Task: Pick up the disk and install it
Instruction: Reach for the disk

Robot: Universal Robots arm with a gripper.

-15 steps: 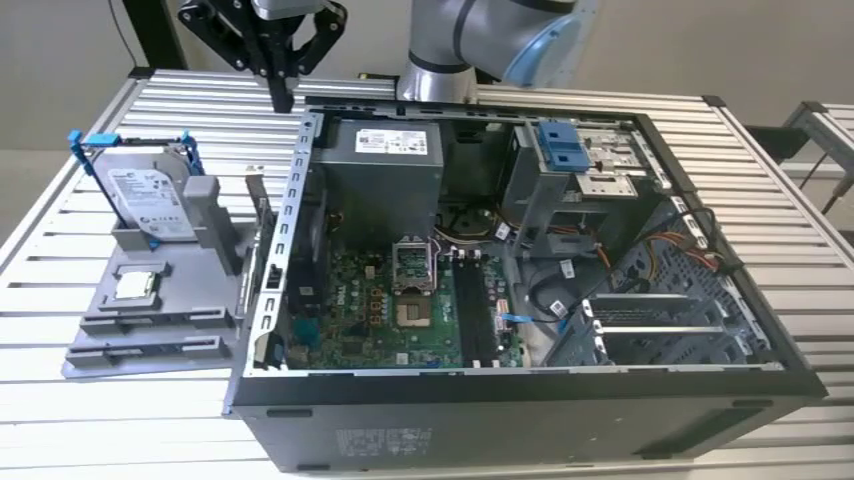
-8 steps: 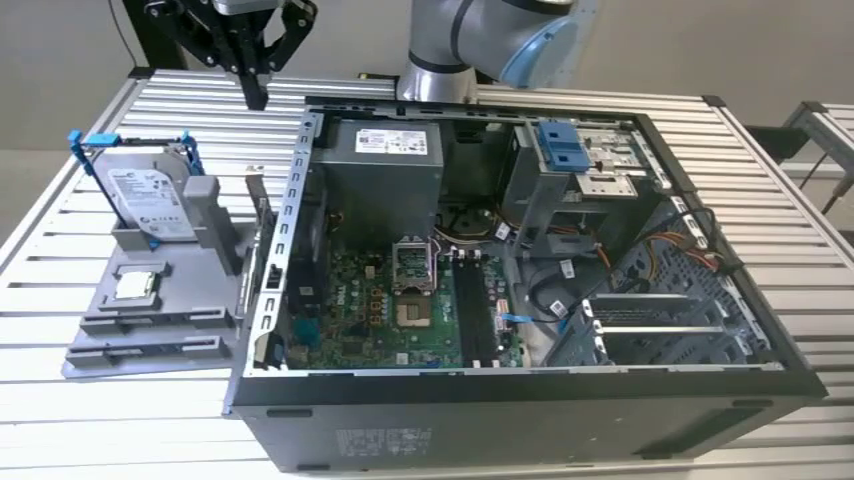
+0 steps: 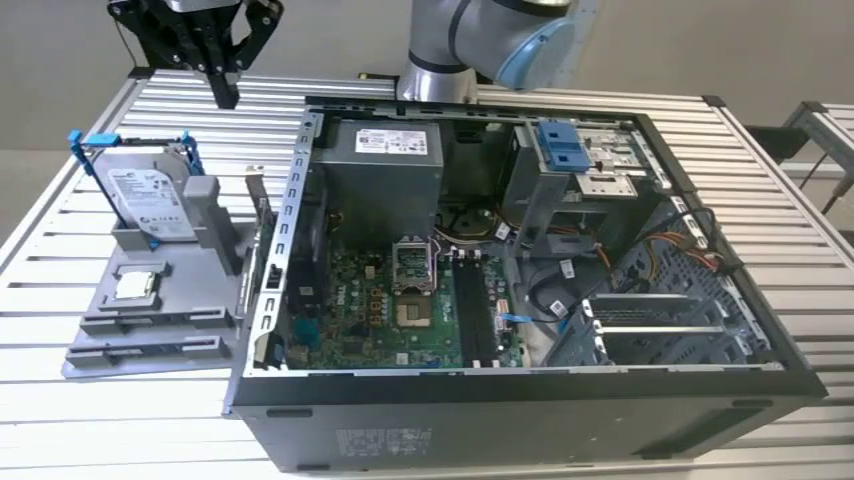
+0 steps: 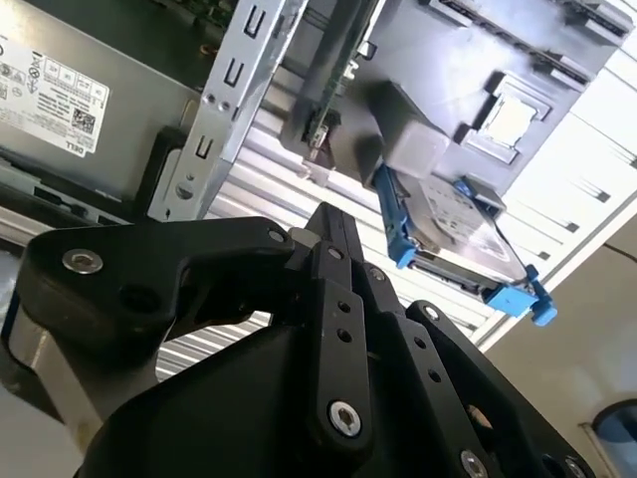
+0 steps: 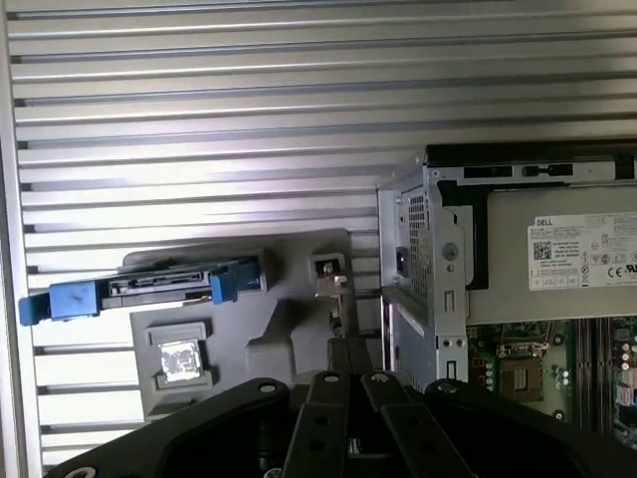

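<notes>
One gripper (image 3: 224,97), closed on nothing, hangs over bare table (image 3: 334,88) slats off the case (image 3: 311,130)'s far corner; the disk (image 3: 138,190) stands upright nearer, apart.

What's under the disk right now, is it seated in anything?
The disk stands on edge in a slot of the grey holder on the slatted table. Its lower edge is hidden by the slot wall.

An open computer case (image 3: 534,410) fills the centre and right of the exterior view on a slatted desk (image 3: 80,420). At left, a grey stand (image 3: 147,335) carries a small square chip (image 3: 138,285).
</notes>
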